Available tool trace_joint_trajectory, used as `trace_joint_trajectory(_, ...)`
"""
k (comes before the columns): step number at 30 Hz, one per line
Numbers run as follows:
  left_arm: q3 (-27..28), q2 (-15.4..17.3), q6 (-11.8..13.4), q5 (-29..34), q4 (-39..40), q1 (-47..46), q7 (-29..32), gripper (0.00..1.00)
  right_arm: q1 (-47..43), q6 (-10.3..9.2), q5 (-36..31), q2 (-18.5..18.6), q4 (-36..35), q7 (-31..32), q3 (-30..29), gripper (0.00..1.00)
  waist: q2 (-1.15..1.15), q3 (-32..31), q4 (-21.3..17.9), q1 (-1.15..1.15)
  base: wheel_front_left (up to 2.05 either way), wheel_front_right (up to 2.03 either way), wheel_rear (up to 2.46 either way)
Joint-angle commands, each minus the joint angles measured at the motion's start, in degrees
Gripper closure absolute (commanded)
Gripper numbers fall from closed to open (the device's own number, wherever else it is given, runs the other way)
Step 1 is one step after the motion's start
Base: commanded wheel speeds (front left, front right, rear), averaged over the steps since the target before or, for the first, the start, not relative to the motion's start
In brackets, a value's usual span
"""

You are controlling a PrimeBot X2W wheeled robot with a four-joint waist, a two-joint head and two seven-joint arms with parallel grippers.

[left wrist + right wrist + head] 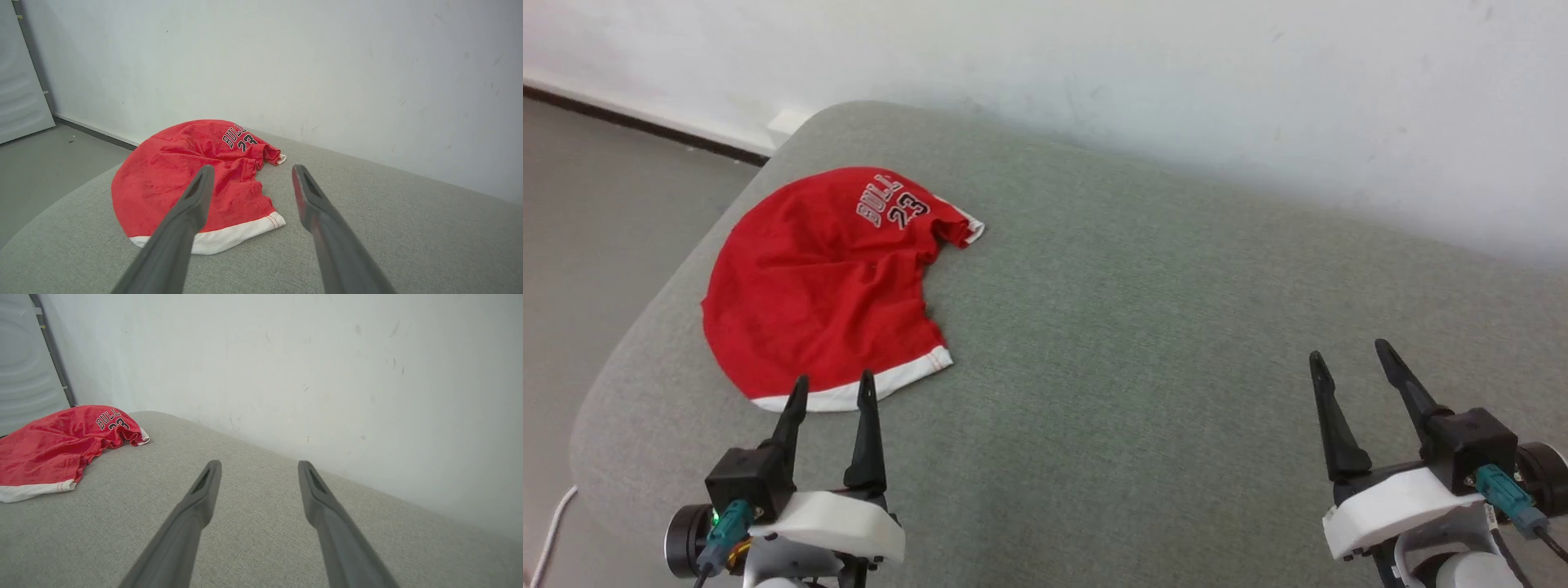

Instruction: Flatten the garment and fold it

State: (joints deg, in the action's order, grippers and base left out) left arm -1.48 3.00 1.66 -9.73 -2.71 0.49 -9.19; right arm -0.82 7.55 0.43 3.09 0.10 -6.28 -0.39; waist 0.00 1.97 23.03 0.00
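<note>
Crumpled shorts at left end of cushion, both pincers empty and spread.
Left: grey floor (588,204) and a white cable (547,531) beside the cushion (1135,327). The red shorts (809,278) lie bunched and unfolded on the cushion's left end near its rounded far corner, with the "BULLS 23" print at the far edge by the wall (1176,82), a white hem band along the near edge and another white hem bit at the far right tip. Left pincer (835,377) is in the air short of the near white hem, fingers apart, nothing between them; in the head view its tips overlap the hem, but do not touch it. Middle of the cushion is bare grey-green fabric. Right pincer (1348,349) is over the cushion's right part, well apart from the shorts, fingers spread and holding nothing.
</note>
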Motion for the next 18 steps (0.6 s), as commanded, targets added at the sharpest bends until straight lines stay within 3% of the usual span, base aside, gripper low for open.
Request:
trace_joint_trajectory(1, 0.1, -0.1, 0.5, -0.6, -0.1, -1.0, -0.6, 0.00, 1.0, -0.04, -0.5, -0.1, -0.3, -0.5, 0.0, 0.00, 0.00, 0.6, 1.5, 0.00, 0.00, 0.00, 0.00)
trace_joint_trajectory(12, 1.4, -0.1, 0.9, -1.7, -0.4, -3.5, -1.8, 0.00, 2.1, -0.05, -1.7, -0.2, -0.8, -0.6, 0.3, 0.00, 0.00, 3.0, 3.9, 0.00, 0.00, 0.00, 0.00)
trace_joint_trajectory(18, 2.9, 0.0, -0.9, -0.5, -2.1, -9.2, -2.5, 0.00, 3.1, -0.05, -2.7, -0.2, -1.4, -0.4, 0.6, 0.00, 0.00, 5.0, 3.9, 0.00, 0.00, 0.00, 0.00)
